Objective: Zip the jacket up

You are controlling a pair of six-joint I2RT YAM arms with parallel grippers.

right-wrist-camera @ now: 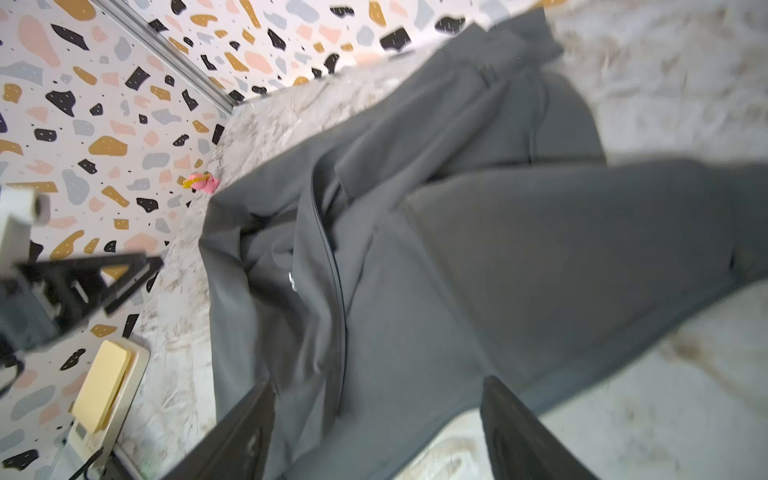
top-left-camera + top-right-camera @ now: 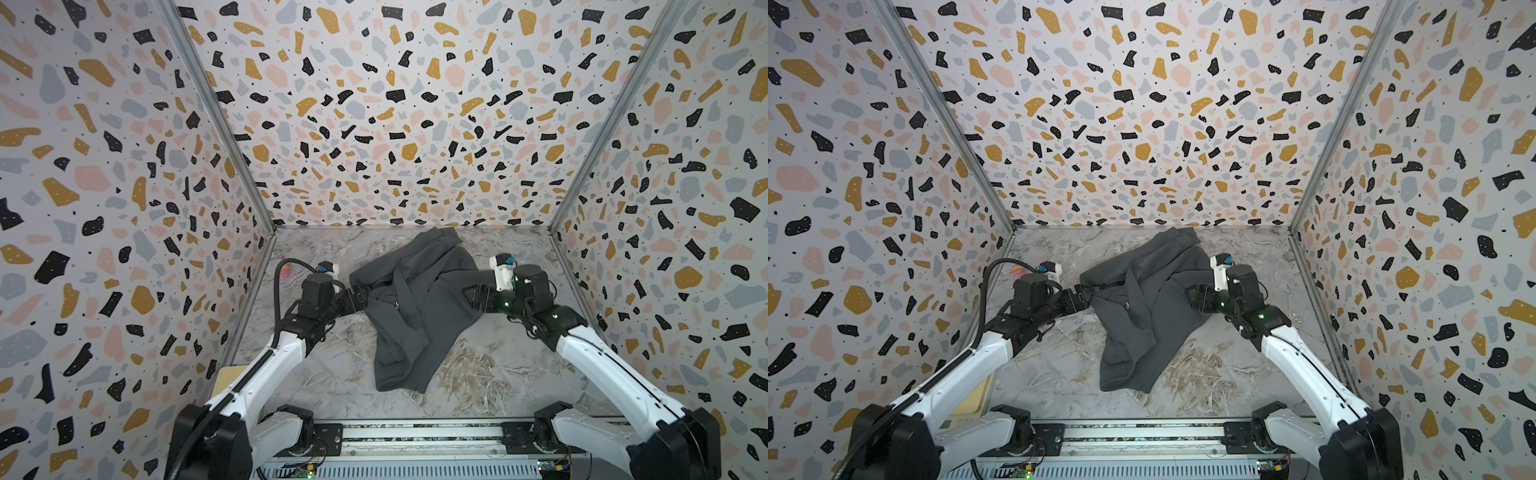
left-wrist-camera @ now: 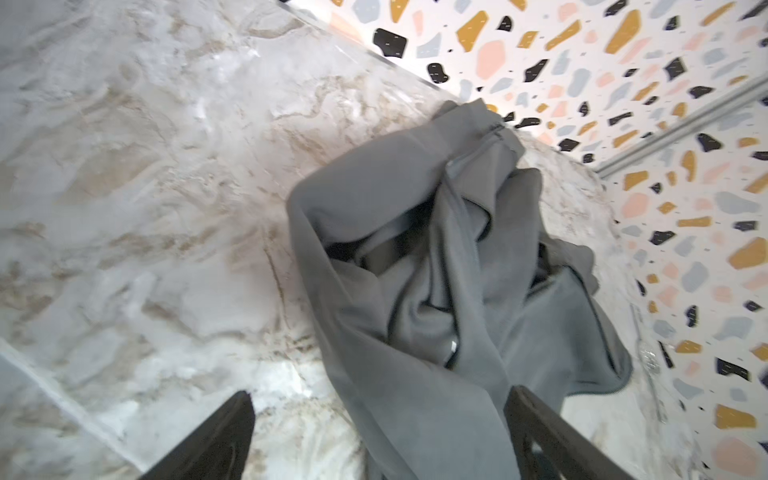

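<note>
The dark grey jacket (image 2: 419,307) (image 2: 1142,307) lies crumpled in the middle of the marble table (image 2: 478,374), one end reaching the back wall. Its small white logo (image 2: 397,304) (image 1: 292,282) faces up beside a dark zipper line (image 1: 332,266). My left gripper (image 2: 359,299) (image 2: 1084,297) is at the jacket's left edge. It is open, and loose fabric lies below its fingers (image 3: 380,392). My right gripper (image 2: 478,297) (image 2: 1198,297) is at the right edge, also open, with nothing between its fingers (image 1: 379,383).
Terrazzo-patterned walls (image 2: 374,124) close in the table on three sides. A small pink object (image 2: 286,272) (image 1: 202,183) lies by the left wall. A yellow pad (image 2: 226,374) (image 1: 104,386) sits at the front left corner. The arms' base rail (image 2: 415,432) runs along the front.
</note>
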